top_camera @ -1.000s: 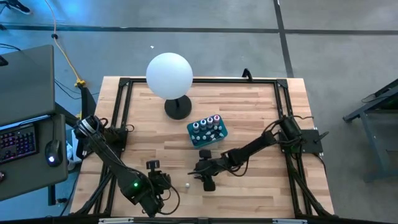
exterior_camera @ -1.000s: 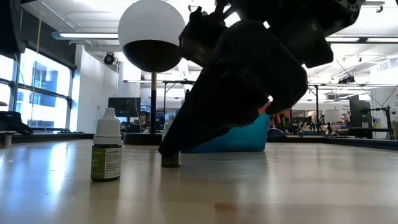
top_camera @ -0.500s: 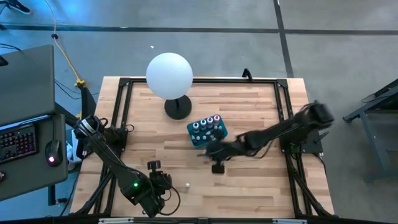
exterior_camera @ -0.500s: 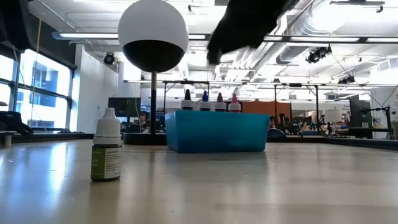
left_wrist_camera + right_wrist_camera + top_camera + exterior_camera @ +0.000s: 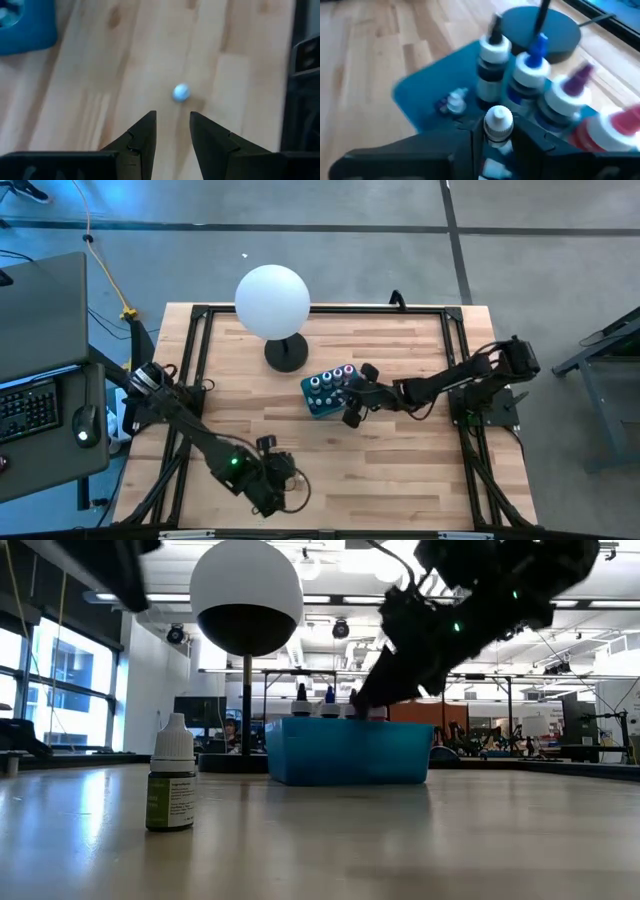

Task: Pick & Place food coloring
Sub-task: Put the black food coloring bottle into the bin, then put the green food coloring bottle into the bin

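A small white-capped bottle (image 5: 498,125) is pinched between the fingers of the right gripper (image 5: 492,145) just above the teal tray (image 5: 427,95), where 4 food coloring bottles (image 5: 535,70) stand. The left gripper (image 5: 172,132), slightly parted and empty, is positioned near another white-capped bottle (image 5: 181,92) on the table (image 5: 400,470).

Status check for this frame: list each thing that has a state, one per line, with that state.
right gripper: over the tray's near edge, shut on a white-capped bottle.
teal tray: on the table, holding four upright bottles.
white-capped bottle on the table: upright, alone, untouched.
left gripper: open, empty, above that lone bottle.
globe lamp: upright behind the tray.
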Motion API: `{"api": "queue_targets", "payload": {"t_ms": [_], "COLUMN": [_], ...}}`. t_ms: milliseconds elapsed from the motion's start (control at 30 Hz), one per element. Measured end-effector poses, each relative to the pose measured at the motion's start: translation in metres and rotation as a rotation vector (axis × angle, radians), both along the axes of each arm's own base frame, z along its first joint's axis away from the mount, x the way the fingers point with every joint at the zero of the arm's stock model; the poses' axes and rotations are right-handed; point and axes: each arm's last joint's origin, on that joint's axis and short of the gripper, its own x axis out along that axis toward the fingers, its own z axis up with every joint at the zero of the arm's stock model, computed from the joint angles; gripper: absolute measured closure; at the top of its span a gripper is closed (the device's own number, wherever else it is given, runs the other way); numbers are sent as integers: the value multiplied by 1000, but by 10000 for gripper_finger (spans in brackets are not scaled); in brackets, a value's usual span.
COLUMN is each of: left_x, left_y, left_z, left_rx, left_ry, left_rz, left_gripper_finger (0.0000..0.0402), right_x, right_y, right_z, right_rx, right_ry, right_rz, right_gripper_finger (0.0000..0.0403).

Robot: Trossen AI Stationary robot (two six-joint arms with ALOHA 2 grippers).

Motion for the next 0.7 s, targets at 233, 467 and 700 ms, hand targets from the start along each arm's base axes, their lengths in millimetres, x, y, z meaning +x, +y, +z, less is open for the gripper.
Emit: {"api": "queue_targets", "payload": {"t_ms": [233,467,700], "left_x": [29,44,54], "left_y": [7,12,10], "left_z": [-16,-48,-62], "left_rx": [-58,-51,-32], "left_ry": [37,158,147], "left_rz": [-143,-251,-296], "left_gripper_finger": [286,286,285], "right_x": [-5,-5,-5], "right_y": [-8,-7,-7], "right_z": [-9,-9,-10], "right_rx": [40,13,41], "right_ry": [13,28,27], "right_rz": [70,110,89], "right_gripper_finger": [303,300,299]}}
